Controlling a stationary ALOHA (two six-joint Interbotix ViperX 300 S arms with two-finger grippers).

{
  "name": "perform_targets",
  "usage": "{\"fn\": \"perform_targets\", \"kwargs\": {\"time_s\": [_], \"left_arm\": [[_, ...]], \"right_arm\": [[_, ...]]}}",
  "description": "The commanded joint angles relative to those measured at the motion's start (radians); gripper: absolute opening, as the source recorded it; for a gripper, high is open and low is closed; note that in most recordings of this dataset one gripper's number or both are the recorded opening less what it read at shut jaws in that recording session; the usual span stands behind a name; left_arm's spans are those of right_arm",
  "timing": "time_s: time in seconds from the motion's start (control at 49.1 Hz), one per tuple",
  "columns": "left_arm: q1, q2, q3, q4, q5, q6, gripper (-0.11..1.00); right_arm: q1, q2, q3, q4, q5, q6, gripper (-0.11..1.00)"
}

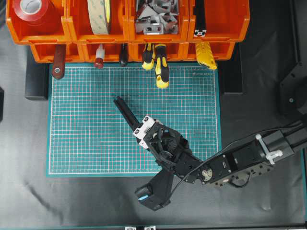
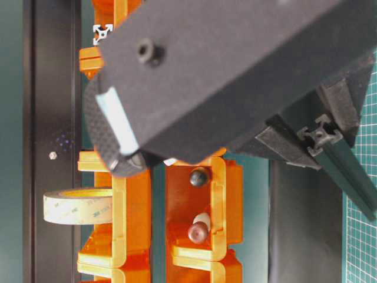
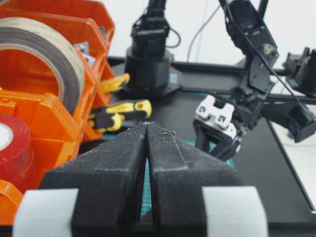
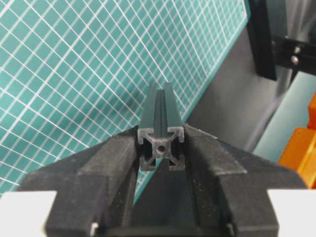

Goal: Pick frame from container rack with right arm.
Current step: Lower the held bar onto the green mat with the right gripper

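Observation:
My right gripper is shut on the frame, a slim black grooved bar held above the green mat and pointing to the upper left. In the right wrist view its cut end sits clamped between the two black fingers, and the bar runs away from the camera over the mat's grid. The table-level view shows the same end. The orange container rack stands along the far edge, well apart from the frame. My left gripper is shut with nothing in it, off to the left by the rack.
The rack's bins hold a red tape roll, a beige tape roll, metal brackets and another black bar. Yellow-and-black tool handles stick out over the green mat. A black block with a blue patch hangs under the right arm.

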Motion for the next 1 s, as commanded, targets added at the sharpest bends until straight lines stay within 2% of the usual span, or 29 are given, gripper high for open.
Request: {"fn": "perform_targets", "kwargs": {"time_s": [0.0,0.285,0.652,0.815,0.856,0.978], "left_arm": [[0.003,0.015,-0.020,0.003,-0.003,-0.002,0.00],[0.003,0.015,-0.020,0.003,-0.003,-0.003,0.00],[0.003,0.017,-0.020,0.003,-0.003,-0.003,0.00],[0.003,0.015,-0.020,0.003,-0.003,-0.003,0.00],[0.003,0.015,-0.020,0.005,-0.003,-0.003,0.00],[0.000,0.015,-0.020,0.003,-0.003,-0.003,0.00]], "right_arm": [[0.003,-0.018,-0.006,0.008,-0.018,0.002,0.24],[0.003,-0.015,0.025,0.064,-0.055,0.003,0.24],[0.006,-0.012,0.020,0.072,-0.061,0.011,0.24],[0.006,-0.012,0.023,0.101,-0.089,0.011,0.26],[0.006,-0.012,0.023,0.107,-0.094,0.011,0.31],[0.006,-0.011,0.020,0.117,-0.077,0.011,0.64]]}}
